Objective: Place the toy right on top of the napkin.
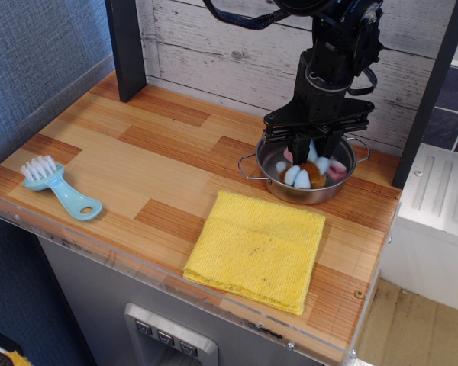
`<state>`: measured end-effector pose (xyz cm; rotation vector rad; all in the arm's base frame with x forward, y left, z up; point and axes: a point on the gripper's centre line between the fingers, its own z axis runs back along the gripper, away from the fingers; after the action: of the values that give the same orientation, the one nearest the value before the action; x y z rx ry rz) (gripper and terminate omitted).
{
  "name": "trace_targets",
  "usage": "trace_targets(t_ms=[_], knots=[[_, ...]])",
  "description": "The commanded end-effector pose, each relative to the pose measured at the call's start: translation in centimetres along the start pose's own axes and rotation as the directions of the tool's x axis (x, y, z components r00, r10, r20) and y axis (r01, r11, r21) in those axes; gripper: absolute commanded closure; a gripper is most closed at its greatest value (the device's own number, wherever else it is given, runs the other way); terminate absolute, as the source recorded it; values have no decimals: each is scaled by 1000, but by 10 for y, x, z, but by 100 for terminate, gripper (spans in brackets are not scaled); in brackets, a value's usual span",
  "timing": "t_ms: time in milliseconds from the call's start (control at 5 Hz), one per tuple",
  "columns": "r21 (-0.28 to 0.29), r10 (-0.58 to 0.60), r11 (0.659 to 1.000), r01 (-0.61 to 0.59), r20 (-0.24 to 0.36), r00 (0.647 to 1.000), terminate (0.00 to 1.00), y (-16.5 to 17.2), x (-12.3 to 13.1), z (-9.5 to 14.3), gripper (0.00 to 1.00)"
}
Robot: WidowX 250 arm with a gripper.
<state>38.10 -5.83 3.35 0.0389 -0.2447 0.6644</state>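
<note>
Napkin (256, 248), bright yellow and folded flat, lies near the front edge of the wooden tabletop (137, 152), nothing on it. Just behind it stands a steel pot (305, 169) with side handles. The black hand (309, 149) reaches down into that pot, its fingers closed around the toy (308, 171), whose pale blue paws and brown belly show at the pot's mouth. Far left, near the front, lies a light blue brush (61, 187).
</note>
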Motion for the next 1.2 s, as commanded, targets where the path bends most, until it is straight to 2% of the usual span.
trace_targets(t_ms=[0,200,400,600,1000], knots=[[-104,9,995,2,105,994,0,-11,23,57,0],[-131,19,991,-1,136,990,0,-11,29,74,0],[-123,9,992,10,156,988,0,-9,27,91,100],[-107,-29,993,47,166,986,0,-5,18,101,100],[-38,-151,986,160,183,972,0,20,-16,112,100]])
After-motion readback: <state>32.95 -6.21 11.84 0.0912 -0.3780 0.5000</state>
